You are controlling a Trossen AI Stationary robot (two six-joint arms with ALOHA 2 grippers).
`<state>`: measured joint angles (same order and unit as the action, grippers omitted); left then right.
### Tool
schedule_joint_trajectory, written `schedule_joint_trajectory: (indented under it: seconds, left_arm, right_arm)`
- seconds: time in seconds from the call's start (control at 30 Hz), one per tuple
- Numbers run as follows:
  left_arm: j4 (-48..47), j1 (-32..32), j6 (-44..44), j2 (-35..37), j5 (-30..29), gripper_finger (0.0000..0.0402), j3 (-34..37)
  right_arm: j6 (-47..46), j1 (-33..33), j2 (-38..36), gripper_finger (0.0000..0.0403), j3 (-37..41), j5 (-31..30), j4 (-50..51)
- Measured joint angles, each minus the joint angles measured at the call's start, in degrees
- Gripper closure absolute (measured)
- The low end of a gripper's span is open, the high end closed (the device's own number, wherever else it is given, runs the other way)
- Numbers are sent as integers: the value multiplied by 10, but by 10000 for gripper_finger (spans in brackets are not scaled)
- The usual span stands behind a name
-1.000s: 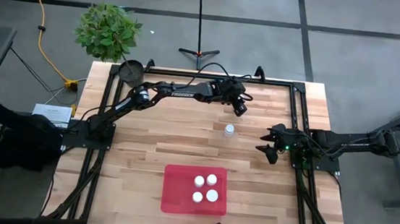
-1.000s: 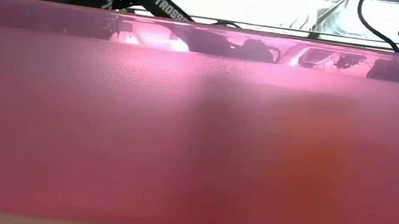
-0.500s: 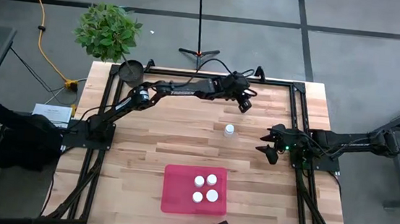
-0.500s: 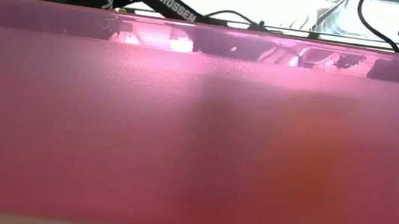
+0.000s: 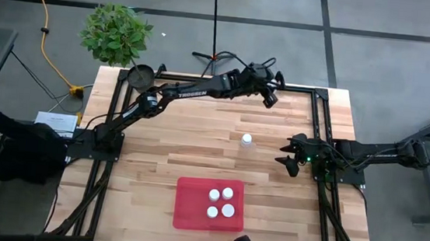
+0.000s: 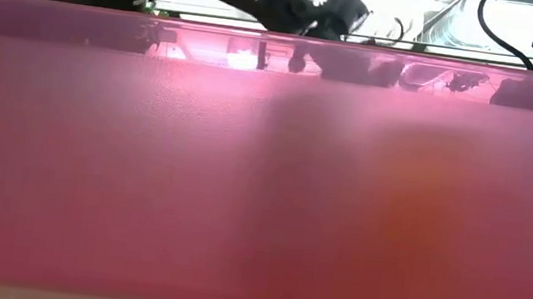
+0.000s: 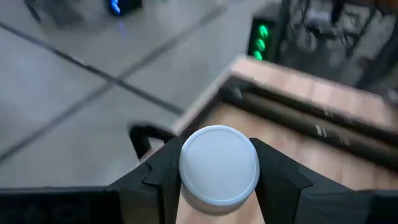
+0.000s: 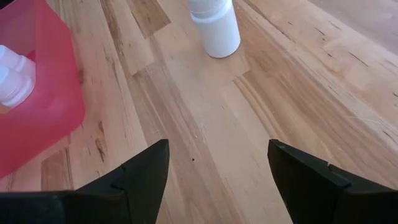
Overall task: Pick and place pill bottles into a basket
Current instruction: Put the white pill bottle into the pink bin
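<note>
My left gripper [image 5: 269, 95] is raised over the table's far right part and is shut on a white-capped pill bottle [image 7: 219, 163]. It also shows in the low view [image 6: 338, 12]. One white pill bottle [image 5: 246, 140] stands alone on its base on the wood; it also shows in the right wrist view [image 8: 214, 25]. The red basket [image 5: 191, 212] lies flat near the front edge with several white-capped bottles [image 5: 219, 201] standing in it. My right gripper [image 5: 289, 163] is open and empty at the table's right side, to the right of the lone bottle. My left gripper pinches the bottle between its two fingers [image 7: 163, 168], one on each side, right at the white cap [image 7: 219, 186]. The cap's round top faces the wrist camera. The bottle is lifted clear of the table; its body is hidden below the cap.
A small dark round pot [image 5: 141, 75] sits at the far left corner, with a green plant [image 5: 116, 32] beyond it. Black frame rails [image 5: 320, 122] run along the table's edges. In the low view the basket's red wall [image 6: 262, 189] fills almost the whole picture.
My left gripper has risen and gone toward the table's far edge and a little to the right, away from the lone bottle. It stays shut on its bottle. The right arm has kept still.
</note>
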<state>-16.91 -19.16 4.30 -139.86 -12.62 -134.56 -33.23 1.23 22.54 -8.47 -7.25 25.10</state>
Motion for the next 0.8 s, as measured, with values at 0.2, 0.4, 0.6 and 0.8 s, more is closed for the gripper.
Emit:
schedule_joint_trajectory:
  seconds: [0.2, 0.4, 0.6, 0.8]
  left_arm:
    - [-1, -1, -24, 39, -16, 209, 0]
    - [-13, 0, -28, 91, -28, 209, 0]
    - [-47, 0, -50, 157, -31, 209, 0]
    - [-115, 1, -57, 233, -31, 209, 0]
  right_arm:
    - [0, 0, 0, 139, 0, 0, 2]
    - [0, 0, 0, 139, 0, 0, 3]
    - [0, 0, 0, 139, 0, 0, 3]
    - [0, 0, 0, 139, 0, 0, 3]
